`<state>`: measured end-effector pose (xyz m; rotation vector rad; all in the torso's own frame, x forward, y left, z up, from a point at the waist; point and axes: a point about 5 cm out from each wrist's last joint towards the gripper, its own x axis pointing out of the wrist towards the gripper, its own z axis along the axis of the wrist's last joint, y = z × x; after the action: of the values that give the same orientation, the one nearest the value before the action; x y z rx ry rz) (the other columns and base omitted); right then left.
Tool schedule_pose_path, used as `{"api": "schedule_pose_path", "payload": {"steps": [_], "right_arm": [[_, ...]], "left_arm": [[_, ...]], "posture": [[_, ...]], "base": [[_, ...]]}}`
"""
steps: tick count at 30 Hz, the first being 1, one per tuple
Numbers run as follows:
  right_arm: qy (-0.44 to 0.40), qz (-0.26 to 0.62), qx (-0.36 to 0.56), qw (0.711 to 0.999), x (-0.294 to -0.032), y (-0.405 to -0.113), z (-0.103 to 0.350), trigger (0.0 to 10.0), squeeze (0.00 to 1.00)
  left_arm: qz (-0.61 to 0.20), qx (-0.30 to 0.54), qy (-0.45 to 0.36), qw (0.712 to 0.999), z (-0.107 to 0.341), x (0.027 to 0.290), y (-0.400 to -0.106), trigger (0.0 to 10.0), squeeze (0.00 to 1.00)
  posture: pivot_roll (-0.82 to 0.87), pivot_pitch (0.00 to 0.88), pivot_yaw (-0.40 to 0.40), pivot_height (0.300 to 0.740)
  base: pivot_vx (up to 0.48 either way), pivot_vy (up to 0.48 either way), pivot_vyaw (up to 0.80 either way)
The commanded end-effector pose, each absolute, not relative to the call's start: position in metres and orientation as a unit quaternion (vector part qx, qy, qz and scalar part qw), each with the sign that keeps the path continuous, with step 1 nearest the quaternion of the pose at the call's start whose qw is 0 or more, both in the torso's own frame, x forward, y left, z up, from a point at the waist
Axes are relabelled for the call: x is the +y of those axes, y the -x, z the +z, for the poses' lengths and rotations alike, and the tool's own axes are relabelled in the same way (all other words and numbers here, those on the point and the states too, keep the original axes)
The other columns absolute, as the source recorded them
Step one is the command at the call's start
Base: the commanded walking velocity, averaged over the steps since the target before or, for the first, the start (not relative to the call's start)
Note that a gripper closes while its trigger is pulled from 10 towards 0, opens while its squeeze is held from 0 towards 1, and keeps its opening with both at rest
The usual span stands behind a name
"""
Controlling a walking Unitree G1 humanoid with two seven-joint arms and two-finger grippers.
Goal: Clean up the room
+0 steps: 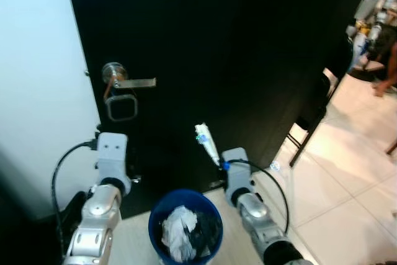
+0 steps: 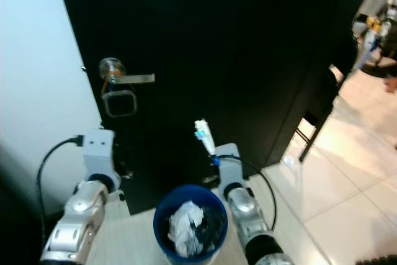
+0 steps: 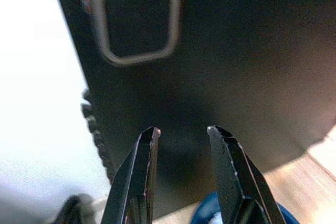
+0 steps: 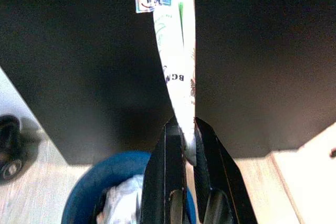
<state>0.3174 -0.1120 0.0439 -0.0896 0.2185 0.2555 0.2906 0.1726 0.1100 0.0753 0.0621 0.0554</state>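
I see a matt black door (image 1: 223, 60) with a brushed metal handle (image 1: 127, 82). Crumpled paper (image 1: 180, 228) fills the blue plastic bin (image 1: 156, 216); floor tiles (image 1: 347, 172) look glossy.

I'm looking at an indoor room, a home or an office; I cannot tell which. A tall black door (image 1: 217, 60) takes up the middle of the head views, with a silver lever handle (image 1: 127, 82) and a square object hanging from it at centre left. A white wall (image 1: 37, 79) runs down the left edge. At bottom centre a blue waste bin (image 1: 185, 224) holding crumpled paper stands on pale wood flooring. Glossy white floor tiles (image 1: 347, 172) spread across the lower right, beside a black chair (image 1: 313, 116).
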Motion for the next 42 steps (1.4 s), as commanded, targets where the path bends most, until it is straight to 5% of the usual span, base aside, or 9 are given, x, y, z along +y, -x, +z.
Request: {"api": "schedule_pose_path", "payload": {"steps": [1, 10, 15, 25, 42], "right_arm": [[0.041, 0.13, 0.11, 0.985, -0.109, -0.316, 0.043, 10.0, 0.0], [0.102, 0.156, 0.183, 0.965, -0.115, -0.315, 0.028, 10.0, 0.0], [0.198, 0.239, 0.265, 0.913, -0.106, -0.305, 0.007, 10.0, 0.0], [0.289, 0.324, 0.295, 0.851, -0.087, -0.293, -0.006, 10.0, 0.0], [0.349, 0.246, 0.265, 0.865, -0.095, -0.307, 0.004, 10.0, 0.0]], "left_arm": [[0.027, 0.045, -0.043, 0.998, 0.105, 0.174, -0.291, 10.0, 0.0], [-0.049, 0.08, -0.112, 0.989, 0.09, 0.161, -0.284, 10.0, 0.0], [-0.157, 0.132, -0.221, 0.954, 0.066, 0.164, -0.259, 10.0, 0.0], [-0.248, 0.173, -0.287, 0.909, 0.052, 0.177, -0.226, 10.0, 0.0], [-0.285, 0.185, -0.29, 0.895, 0.054, 0.176, -0.196, 10.0, 0.0]], "posture": [[0.15, 0.0, -0.107, 0.74], [0.15, 0.014, -0.117, 0.74], [0.15, 0.064, -0.14, 0.74], [0.16, 0.169, -0.171, 0.74], [0.18, 0.238, -0.178, 0.74]], "base": [[0.0, 0.0, 0.0], [0.0, 0.0, 0.0], [0.0, 0.0, 0.0], [0.0, 0.0, 0.0], [0.0, 0.0, 0.0]]}}
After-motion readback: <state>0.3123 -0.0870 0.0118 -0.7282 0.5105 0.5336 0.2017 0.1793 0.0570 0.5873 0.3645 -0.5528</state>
